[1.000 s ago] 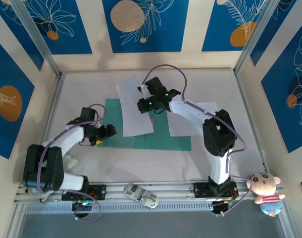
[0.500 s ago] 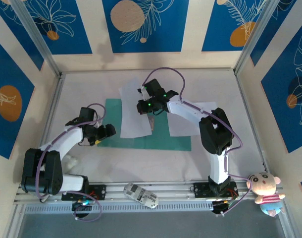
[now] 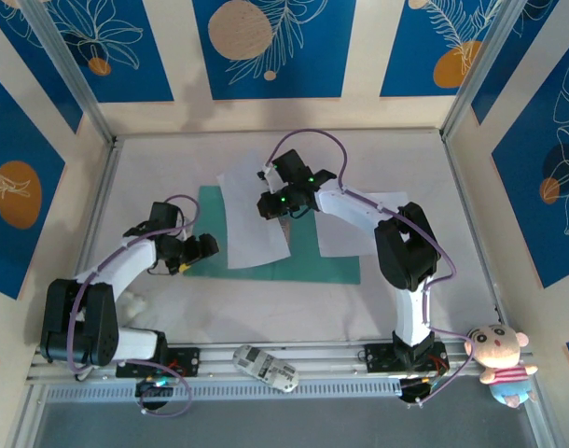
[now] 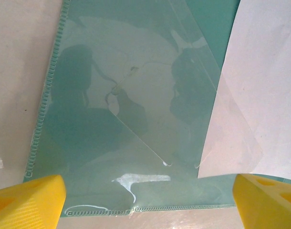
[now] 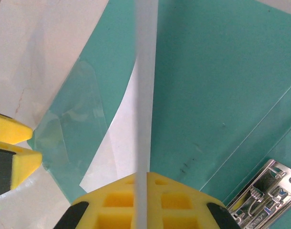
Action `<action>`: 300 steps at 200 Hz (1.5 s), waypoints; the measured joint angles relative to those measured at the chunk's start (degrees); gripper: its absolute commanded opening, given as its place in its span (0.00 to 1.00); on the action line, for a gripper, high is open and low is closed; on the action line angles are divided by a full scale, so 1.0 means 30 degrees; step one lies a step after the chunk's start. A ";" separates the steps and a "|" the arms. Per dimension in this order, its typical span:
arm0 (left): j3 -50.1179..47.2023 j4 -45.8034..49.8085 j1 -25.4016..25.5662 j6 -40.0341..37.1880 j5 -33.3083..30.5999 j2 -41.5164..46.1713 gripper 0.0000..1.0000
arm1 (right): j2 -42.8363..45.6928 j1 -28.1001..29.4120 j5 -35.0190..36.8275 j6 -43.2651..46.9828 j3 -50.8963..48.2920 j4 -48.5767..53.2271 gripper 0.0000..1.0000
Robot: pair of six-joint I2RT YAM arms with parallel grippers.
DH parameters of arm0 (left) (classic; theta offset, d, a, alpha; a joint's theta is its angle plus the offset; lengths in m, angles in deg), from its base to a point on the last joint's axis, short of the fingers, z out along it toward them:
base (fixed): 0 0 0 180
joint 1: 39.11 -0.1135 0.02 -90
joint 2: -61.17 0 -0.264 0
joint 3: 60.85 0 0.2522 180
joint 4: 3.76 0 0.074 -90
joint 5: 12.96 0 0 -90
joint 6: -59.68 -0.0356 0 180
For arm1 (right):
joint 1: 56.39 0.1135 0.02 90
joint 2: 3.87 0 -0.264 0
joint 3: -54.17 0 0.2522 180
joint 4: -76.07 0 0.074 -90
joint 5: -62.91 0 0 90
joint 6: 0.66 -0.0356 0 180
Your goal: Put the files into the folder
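Note:
The teal folder (image 3: 331, 261) lies open and flat in the middle of the table. My right gripper (image 3: 283, 203) hangs above its left cover, shut on the edge of a white file (image 3: 252, 224) that drapes over that cover. In the right wrist view this file (image 5: 146, 95) runs edge-on up from my pinched yellow fingers (image 5: 112, 205), and the metal clip (image 5: 265, 191) is at the lower right. A second file (image 3: 359, 229) lies under the right arm. My left gripper (image 3: 196, 250) stands open at the folder's near-left corner (image 4: 88, 143), its fingertips (image 4: 26, 200) wide apart and holding nothing.
Patterned walls and metal posts (image 3: 70, 65) close the table in on three sides. A plush toy (image 3: 499, 355) sits at the front right corner. A small grey-white device (image 3: 266, 367) lies on the front rail between the arm bases.
The right gripper has drawn the held file a little nearer and further over the folder's left cover, turning it slightly. The left arm has barely moved.

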 measured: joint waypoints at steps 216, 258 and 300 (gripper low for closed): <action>0.0051 0.0000 0.0000 0.0000 0.0007 -0.0423 0.91 | -0.0991 -0.0022 -0.1683 -0.1749 -0.1195 -0.3832 0.00; 0.0051 0.0000 0.0000 0.0000 0.0007 -0.0423 0.91 | -0.0991 0.0109 -0.2069 -0.2361 -0.1355 -0.4189 0.00; 0.0051 0.0000 0.0000 0.0000 0.0000 -0.0423 0.91 | -0.1035 0.0168 -0.2208 -0.3002 -0.1399 -0.4714 0.00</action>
